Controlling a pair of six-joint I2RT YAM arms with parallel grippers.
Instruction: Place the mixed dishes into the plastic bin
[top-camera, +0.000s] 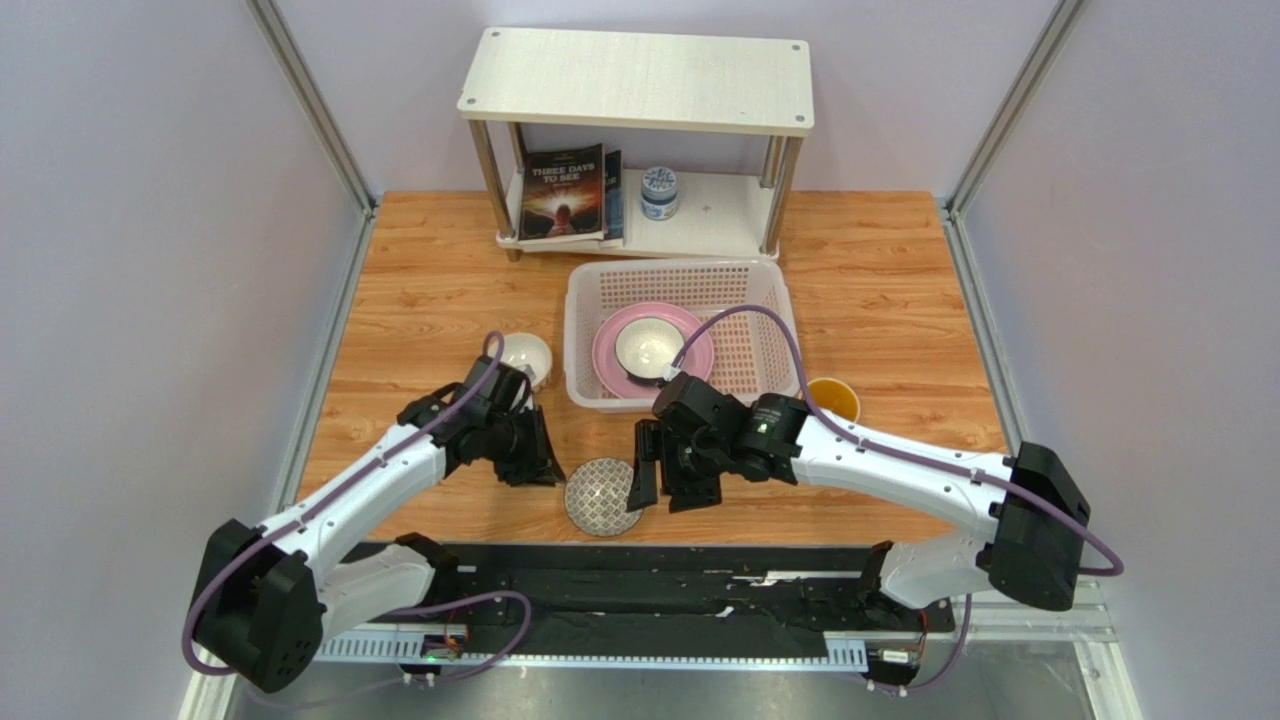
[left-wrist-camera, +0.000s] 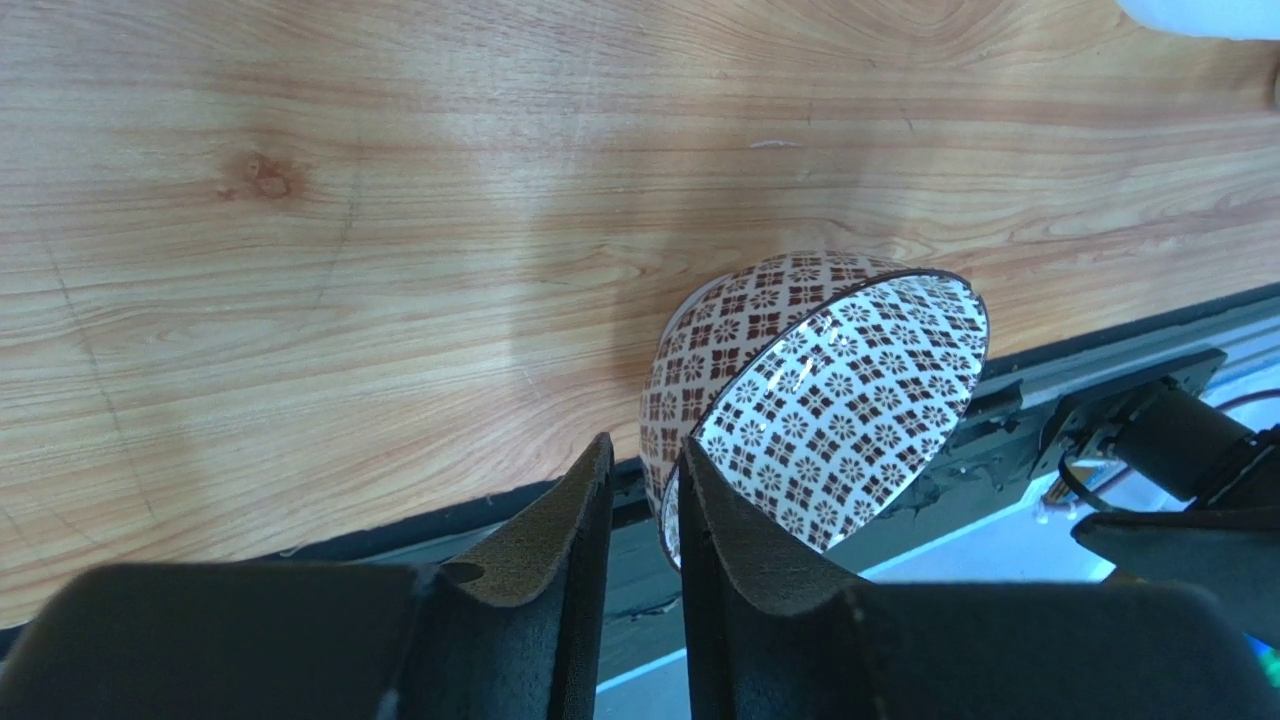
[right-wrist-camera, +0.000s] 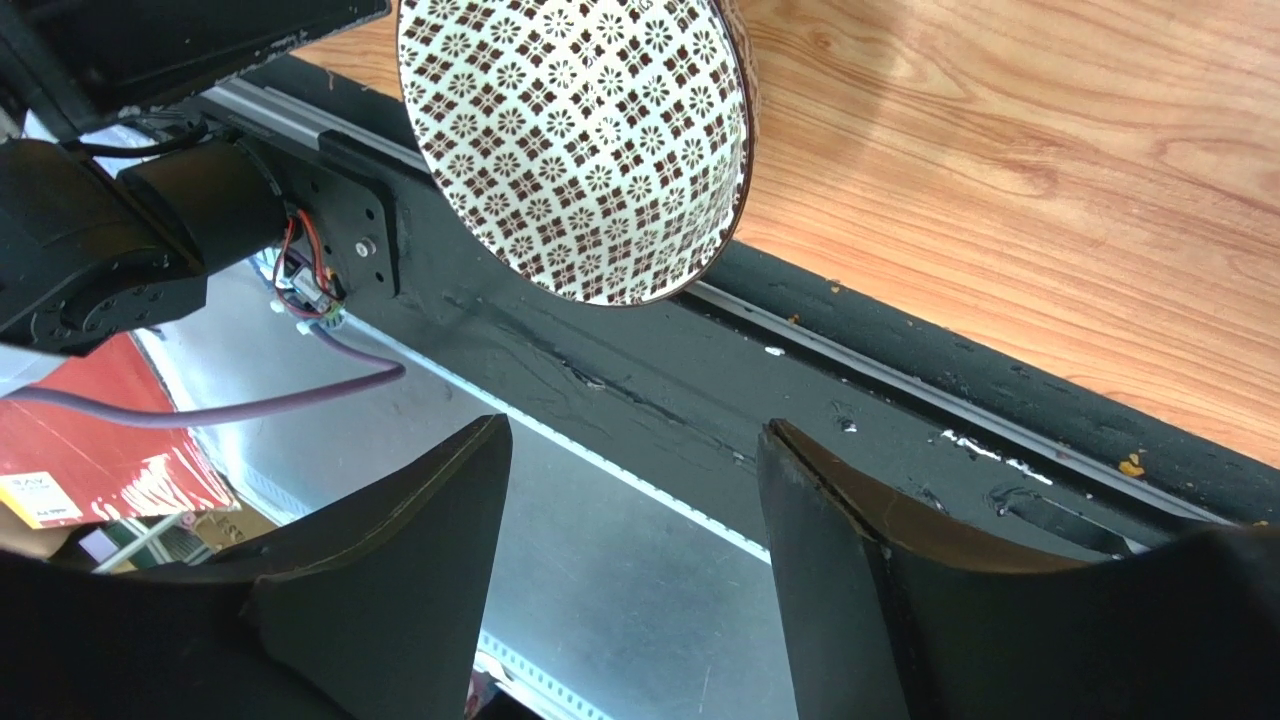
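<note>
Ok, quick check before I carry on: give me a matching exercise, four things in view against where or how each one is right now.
1 pink plate
2 mug
3 dark-patterned bowl
4 right pincer

A open, holding nothing
B on the table, right of the bin
C at the table's near edge
D lying in the bin

Pairs: 1-D, 2-B, 3-C, 4-A.

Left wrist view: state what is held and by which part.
The left gripper holds nothing; the right gripper is open and empty.
</note>
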